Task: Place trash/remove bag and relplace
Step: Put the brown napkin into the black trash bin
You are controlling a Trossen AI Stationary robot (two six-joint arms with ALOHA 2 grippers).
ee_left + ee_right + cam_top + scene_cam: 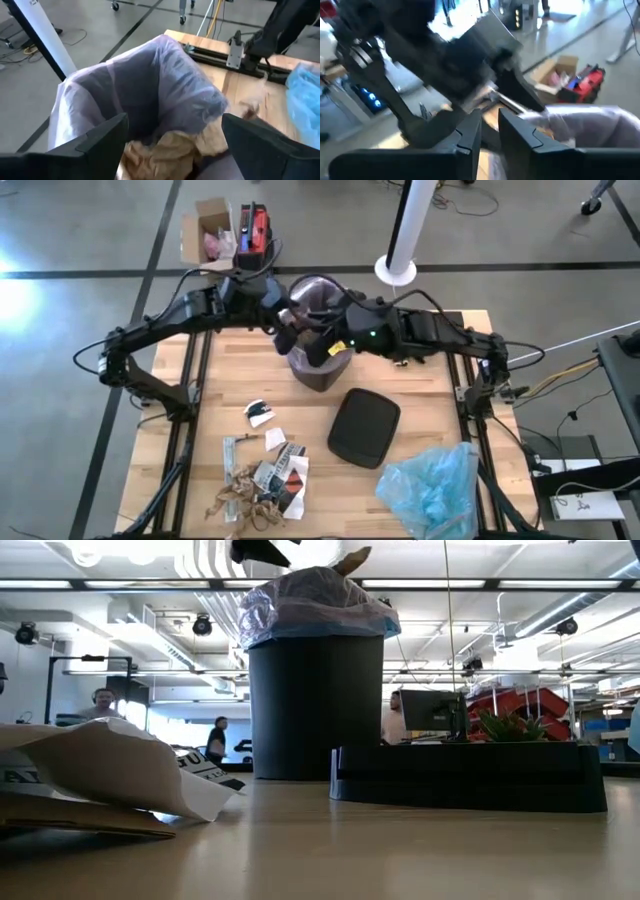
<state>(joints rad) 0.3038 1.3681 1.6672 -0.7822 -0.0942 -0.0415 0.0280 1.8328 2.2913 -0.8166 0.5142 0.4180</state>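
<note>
Two grippers were held over bin (320, 370) near table's far edge: left gripper (172, 137) spread wide above crumpled brown paper (165, 155) inside pink-lavender liner (150, 85); right gripper (490, 131) nearly closed, empty. Liner judged thin, slippery, tearable; best gripped at gathered rim. Loose trash (262, 485) lay near front-left corner.

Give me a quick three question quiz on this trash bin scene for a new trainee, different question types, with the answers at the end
1. True or false: the black lid sits on the bin.
2. Multiple choice: the light blue bag lies (A) inside the bin, (B) at the table's near right corner in the high view, (C) on the floor.
3. Fill in: above the bin, the left gripper has its fingers spread ____ over crumpled brown paper in the pink liner.

Key:
1. False. The lid lies flat on the table beside the bin.
2. B.
3. Open. More trash waits on the table; the right gripper hovers nearby, fingers nearly together.
</note>
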